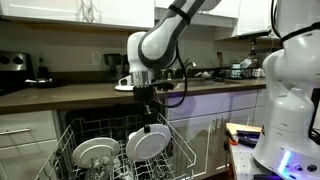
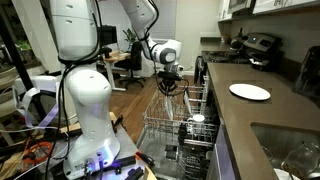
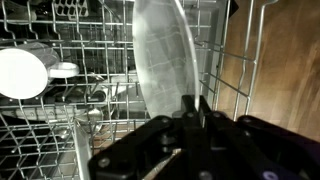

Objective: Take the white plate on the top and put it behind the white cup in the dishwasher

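In an exterior view the white plate [image 1: 148,143] stands upright in the grey wire rack of the open dishwasher [image 1: 186,150]. My gripper [image 1: 150,120] comes straight down onto its top rim. In the wrist view the plate [image 3: 160,50] shows edge-on among the tines, and the gripper [image 3: 195,103] is shut on its rim. A small white cup [image 2: 197,119] sits in the rack [image 2: 160,125]. It appears in the wrist view as a small white cup [image 3: 65,70] to the left of the plate. In that exterior view the gripper [image 2: 170,90] hangs over the rack's far end.
A greyer glassy dish [image 1: 95,153] stands in the rack beside the held plate. Another white plate [image 2: 250,92] lies on the countertop near a sink [image 2: 290,150]. The counter edge [image 1: 100,95] runs behind the rack.
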{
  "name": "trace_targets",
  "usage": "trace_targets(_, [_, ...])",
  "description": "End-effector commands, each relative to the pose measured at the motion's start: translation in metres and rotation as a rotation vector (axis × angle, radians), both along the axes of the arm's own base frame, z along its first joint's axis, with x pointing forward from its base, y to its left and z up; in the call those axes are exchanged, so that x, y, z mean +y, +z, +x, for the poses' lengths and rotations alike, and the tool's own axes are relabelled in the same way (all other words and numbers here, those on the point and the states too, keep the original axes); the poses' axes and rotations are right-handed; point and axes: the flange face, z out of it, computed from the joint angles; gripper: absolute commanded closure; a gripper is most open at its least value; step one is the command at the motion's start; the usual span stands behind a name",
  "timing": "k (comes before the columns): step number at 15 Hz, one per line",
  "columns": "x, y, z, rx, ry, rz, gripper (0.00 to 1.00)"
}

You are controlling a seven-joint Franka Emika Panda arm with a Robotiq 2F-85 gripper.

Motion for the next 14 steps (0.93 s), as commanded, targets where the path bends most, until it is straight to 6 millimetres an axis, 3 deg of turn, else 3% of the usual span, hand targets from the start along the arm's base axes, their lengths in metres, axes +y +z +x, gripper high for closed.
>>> trace_targets(1, [-0.002, -0.005, 0.018, -0.015, -0.009, 0.037, 0.95])
trace_targets(14, [-0.008, -0.032, 0.039, -0.01, -0.109, 0.084, 0.95])
